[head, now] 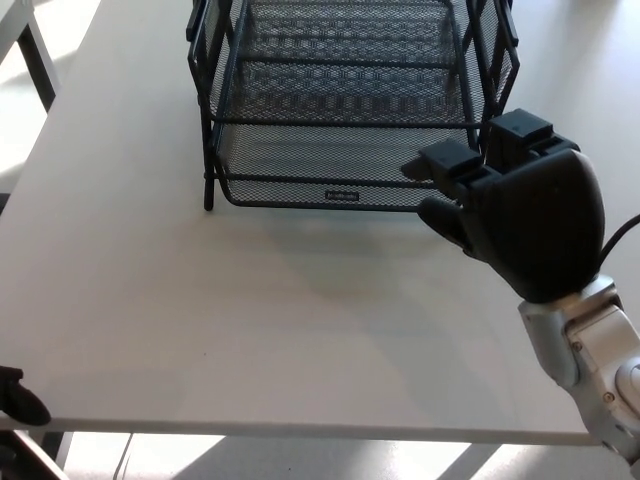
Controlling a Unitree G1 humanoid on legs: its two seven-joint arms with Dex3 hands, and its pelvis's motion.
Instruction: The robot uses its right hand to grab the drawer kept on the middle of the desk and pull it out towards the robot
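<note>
Right hand (520, 225), fingers spread and empty, hides the drawer's (340, 165) front right corner.

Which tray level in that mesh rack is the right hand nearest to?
The bottom tray, the one with the small label on its front rim. The right hand hangs open at its front right corner; the upper trays sit farther back.

You had a pale, plain surface (250, 330) filling most of the view, its near edge running straight across the bottom. Beyond its far left corner stood part of another pale table with a dark leg (38, 62), on a bright, sunlit floor (12, 130). Below the near edge, more of that light floor showed.
</note>
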